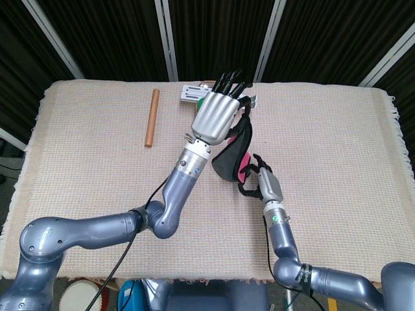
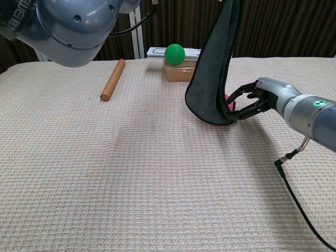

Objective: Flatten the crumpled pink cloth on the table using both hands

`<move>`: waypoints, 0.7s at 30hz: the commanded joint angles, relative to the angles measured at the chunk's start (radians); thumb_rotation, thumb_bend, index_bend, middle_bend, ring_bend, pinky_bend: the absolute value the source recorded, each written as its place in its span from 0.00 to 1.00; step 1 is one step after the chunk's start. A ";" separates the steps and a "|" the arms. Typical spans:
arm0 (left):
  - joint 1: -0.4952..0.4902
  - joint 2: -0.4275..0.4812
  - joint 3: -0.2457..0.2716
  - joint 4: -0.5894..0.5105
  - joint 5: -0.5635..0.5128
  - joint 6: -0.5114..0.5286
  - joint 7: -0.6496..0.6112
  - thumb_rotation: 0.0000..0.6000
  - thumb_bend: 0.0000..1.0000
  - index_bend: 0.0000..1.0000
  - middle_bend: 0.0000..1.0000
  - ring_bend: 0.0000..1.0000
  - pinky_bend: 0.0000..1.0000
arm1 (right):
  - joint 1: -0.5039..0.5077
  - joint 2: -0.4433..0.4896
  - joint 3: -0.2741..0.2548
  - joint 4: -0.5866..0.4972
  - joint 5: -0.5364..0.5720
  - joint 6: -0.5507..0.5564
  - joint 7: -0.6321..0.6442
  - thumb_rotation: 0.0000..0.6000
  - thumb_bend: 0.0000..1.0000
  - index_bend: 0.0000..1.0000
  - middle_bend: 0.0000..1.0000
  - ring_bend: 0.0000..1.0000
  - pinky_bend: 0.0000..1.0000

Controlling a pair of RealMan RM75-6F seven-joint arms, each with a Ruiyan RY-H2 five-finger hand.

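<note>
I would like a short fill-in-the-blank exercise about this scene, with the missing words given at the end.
1. The robot's ____ hand holds the dark cloth with the pink inner side up above the table.
2. The green ball sits on a tan ____.
3. The brown wooden cylinder lies on the ____ woven table cover.

Missing words: left; block; beige
</note>
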 commanded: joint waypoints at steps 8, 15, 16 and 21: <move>-0.023 -0.022 -0.008 0.019 -0.001 0.000 -0.001 1.00 0.50 0.61 0.21 0.00 0.00 | -0.010 0.000 0.023 0.006 0.027 -0.005 -0.006 1.00 0.35 0.35 0.07 0.00 0.00; -0.042 -0.047 -0.013 0.056 -0.016 -0.012 0.004 1.00 0.49 0.61 0.21 0.00 0.00 | -0.018 -0.002 0.023 -0.021 0.014 -0.002 -0.005 1.00 0.35 0.29 0.06 0.00 0.00; -0.048 -0.056 -0.014 0.066 -0.020 -0.013 0.007 1.00 0.50 0.61 0.21 0.00 0.00 | -0.018 -0.003 0.023 -0.024 0.014 -0.001 -0.008 1.00 0.35 0.28 0.06 0.00 0.00; -0.070 -0.085 -0.021 0.098 -0.028 -0.018 0.005 1.00 0.50 0.61 0.21 0.00 0.00 | -0.024 0.000 0.027 -0.017 0.022 -0.001 -0.010 1.00 0.35 0.25 0.05 0.00 0.00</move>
